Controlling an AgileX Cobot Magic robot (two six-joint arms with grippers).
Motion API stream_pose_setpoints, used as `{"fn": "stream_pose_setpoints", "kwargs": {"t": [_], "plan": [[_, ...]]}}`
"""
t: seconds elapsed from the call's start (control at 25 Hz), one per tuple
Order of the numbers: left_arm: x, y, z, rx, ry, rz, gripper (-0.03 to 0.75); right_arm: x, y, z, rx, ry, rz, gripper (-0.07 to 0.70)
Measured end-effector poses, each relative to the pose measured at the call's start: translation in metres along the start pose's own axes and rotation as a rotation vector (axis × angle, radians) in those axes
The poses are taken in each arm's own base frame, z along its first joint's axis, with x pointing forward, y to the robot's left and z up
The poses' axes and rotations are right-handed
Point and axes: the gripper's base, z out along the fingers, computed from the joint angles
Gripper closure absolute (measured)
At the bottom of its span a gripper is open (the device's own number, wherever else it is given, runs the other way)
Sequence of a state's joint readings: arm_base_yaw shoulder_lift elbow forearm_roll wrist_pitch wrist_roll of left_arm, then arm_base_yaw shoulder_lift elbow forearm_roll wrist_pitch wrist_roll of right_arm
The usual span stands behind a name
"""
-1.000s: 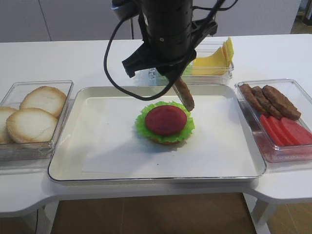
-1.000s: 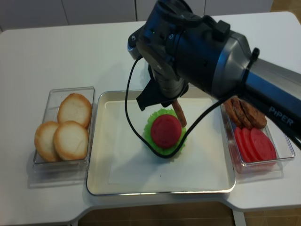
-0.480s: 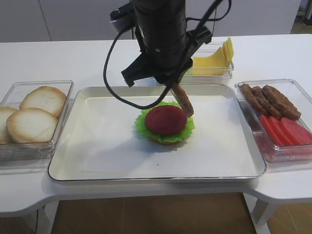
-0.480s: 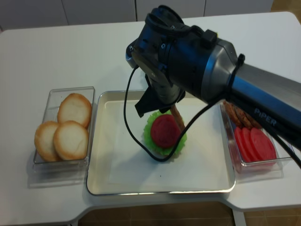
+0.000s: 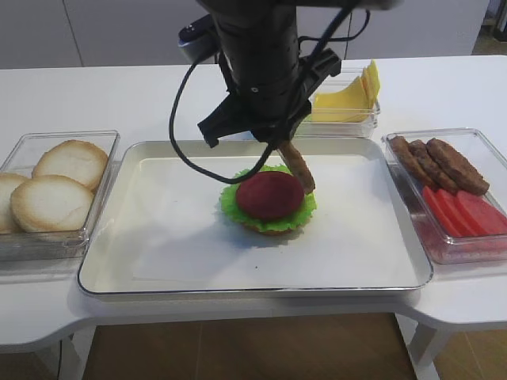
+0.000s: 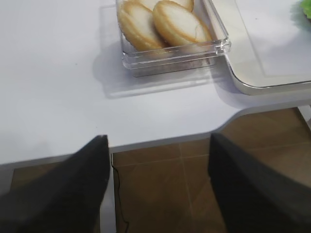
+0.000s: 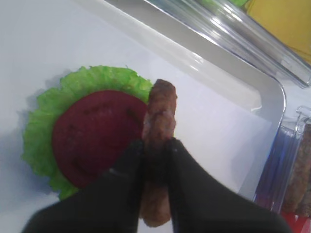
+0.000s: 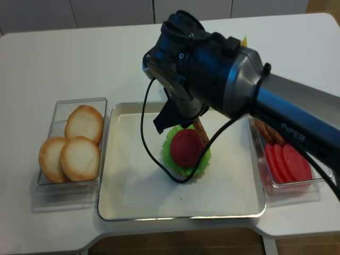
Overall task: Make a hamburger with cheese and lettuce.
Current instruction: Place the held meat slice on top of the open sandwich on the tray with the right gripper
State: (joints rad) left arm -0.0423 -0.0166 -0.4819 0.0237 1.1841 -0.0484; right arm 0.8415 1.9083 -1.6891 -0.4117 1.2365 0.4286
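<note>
Hamburger (image 5: 268,198) at tray (image 5: 158,261) centre, red slice on top. Right gripper (image 7: 154,145) fingers pinching patty (image 7: 158,126) edge-on, just above. Best lowered, tipped flat, centred before release. Left fingers (image 6: 77,184) wide, idle.

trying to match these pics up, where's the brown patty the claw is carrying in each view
Exterior high: patty hangs on edge at centre, just right of the red slice.
Right wrist: patty runs up the middle, pinched in the right claw.
Left wrist: not in it.
Realsense: patty is a thin strip below the arm, at the slice's right edge.
Shared landmark: the green lettuce ringing the red slice.
</note>
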Motion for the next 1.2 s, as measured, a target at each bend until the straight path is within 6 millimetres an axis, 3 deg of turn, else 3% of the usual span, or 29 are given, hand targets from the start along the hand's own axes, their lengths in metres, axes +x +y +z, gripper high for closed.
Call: {"fn": "stream_pose_setpoints", "kwargs": {"t": [0.76, 1.2], "plan": [[0.0, 0.0, 0.0, 0.0, 0.0, 0.0, 0.249, 0.0006, 0.0019, 0.001, -0.015, 0.01, 0.019, 0.517], [0.0, 0.0, 0.0, 0.0, 0.0, 0.0, 0.249, 0.0009, 0.0033, 0.0009, -0.031, 0.013, 0.032, 0.448]]}}
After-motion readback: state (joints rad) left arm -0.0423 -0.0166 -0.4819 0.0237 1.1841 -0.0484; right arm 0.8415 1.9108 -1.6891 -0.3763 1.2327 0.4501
